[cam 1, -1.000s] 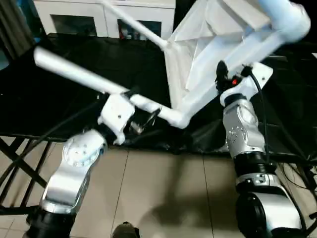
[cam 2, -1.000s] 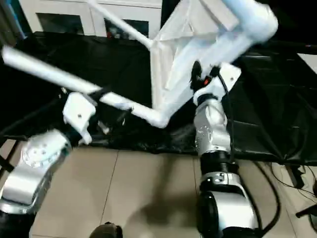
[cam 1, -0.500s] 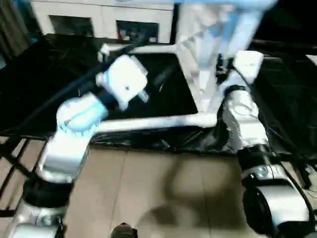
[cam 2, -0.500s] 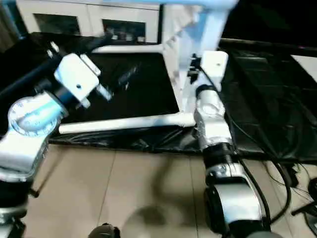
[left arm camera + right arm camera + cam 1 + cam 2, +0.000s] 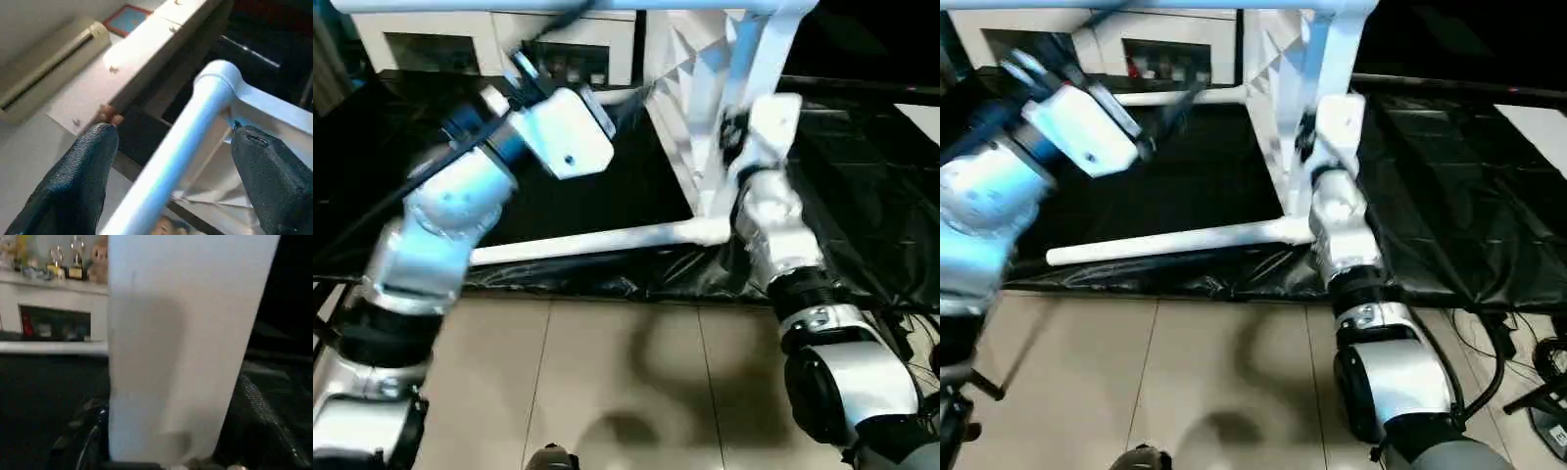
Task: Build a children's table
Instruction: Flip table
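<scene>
The children's table stands on edge on a black-covered surface. Its ribbed white top [image 5: 702, 93] faces left. One white leg [image 5: 587, 240] lies low along the cloth's front edge. Another leg [image 5: 195, 117] runs along the upper edge of the head views. A third leg [image 5: 612, 95] points left further back. My left gripper [image 5: 173, 133] is raised and open, its black fingers [image 5: 83, 186] on either side of the upper leg and not touching it. My right gripper [image 5: 736, 132] is shut on the top's near edge [image 5: 186, 342].
Black sheeting [image 5: 636, 186] covers the work surface and hangs over its front edge. White cabinets [image 5: 440, 39] stand behind. Tiled floor [image 5: 607, 372] lies in front. Cables [image 5: 1518, 338] trail on the floor at the right.
My left gripper has let go of the leg it held and risen to the upper leg. The table has swung more upright, and the released leg has come down onto the cloth.
</scene>
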Motion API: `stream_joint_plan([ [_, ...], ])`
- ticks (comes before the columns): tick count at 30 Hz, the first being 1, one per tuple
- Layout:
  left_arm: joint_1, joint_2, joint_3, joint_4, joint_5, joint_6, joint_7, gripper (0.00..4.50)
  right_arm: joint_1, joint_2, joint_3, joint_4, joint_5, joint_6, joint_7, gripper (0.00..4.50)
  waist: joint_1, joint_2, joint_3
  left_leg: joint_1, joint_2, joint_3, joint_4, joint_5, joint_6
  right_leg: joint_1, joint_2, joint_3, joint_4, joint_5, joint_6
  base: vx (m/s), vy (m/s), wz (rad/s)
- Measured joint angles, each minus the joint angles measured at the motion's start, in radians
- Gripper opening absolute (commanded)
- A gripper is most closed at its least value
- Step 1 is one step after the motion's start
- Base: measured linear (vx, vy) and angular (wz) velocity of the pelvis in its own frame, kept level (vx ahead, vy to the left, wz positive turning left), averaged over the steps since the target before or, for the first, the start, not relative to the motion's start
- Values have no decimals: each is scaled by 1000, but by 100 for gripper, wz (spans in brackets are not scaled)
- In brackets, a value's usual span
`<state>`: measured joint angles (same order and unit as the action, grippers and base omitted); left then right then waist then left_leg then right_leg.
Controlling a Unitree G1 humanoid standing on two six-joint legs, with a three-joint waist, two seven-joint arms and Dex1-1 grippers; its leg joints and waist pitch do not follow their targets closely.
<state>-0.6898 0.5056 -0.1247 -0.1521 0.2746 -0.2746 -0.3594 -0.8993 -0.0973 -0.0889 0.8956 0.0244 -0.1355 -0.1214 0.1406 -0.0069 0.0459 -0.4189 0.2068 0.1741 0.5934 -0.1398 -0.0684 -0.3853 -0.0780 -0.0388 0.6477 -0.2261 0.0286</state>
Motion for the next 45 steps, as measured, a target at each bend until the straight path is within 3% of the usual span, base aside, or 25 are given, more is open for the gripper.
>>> stream_joint_plan([
  [5,-63,53,1,70,126,-37,71,412,0,-2,-1,14,5,-6,41,268,0,0,0,0,0,0,0,0,0,-1,0,0,0,0,0,0,0,0],
  [9,-130,97,-11,215,221,-15,108,412,7,-7,2,17,8,-8,113,268,0,-1,0,-1,0,0,0,0,0,-3,0,0,0,0,0,0,0,0],
  [18,-262,121,-64,467,331,-43,160,412,7,-36,5,119,21,-14,212,268,6,-1,0,-6,0,0,0,0,0,-9,1,0,0,-1,-2,0,0,0],
  [31,-386,129,-110,707,409,-92,259,412,30,-28,0,98,48,-29,329,268,9,-1,0,-6,1,0,0,1,2,-10,1,0,1,0,-3,0,0,0],
  [33,-390,128,-110,723,407,-98,269,376,30,-24,0,98,47,-31,329,268,9,-1,0,-6,1,0,0,1,2,-10,1,0,1,0,-3,0,0,0],
  [36,-420,123,-109,769,399,-111,280,373,28,-18,0,103,45,-38,324,268,12,0,0,-6,1,-1,0,1,2,-10,1,0,2,0,-4,0,0,0],
  [38,-429,121,-109,798,395,-126,285,336,13,-15,0,135,41,-59,310,268,12,0,1,-6,0,-1,0,1,2,-10,1,0,2,0,-4,0,0,0],
  [41,-440,118,-107,828,383,-141,290,337,-9,-19,0,179,25,-78,294,268,17,0,1,-6,1,-1,0,1,2,-10,0,-1,2,0,-4,0,0,0],
  [45,-450,114,-107,847,375,-150,289,296,-26,-19,2,212,15,-96,276,253,19,0,1,-7,0,-1,0,1,2,-10,0,-1,2,0,-4,0,0,0],
])
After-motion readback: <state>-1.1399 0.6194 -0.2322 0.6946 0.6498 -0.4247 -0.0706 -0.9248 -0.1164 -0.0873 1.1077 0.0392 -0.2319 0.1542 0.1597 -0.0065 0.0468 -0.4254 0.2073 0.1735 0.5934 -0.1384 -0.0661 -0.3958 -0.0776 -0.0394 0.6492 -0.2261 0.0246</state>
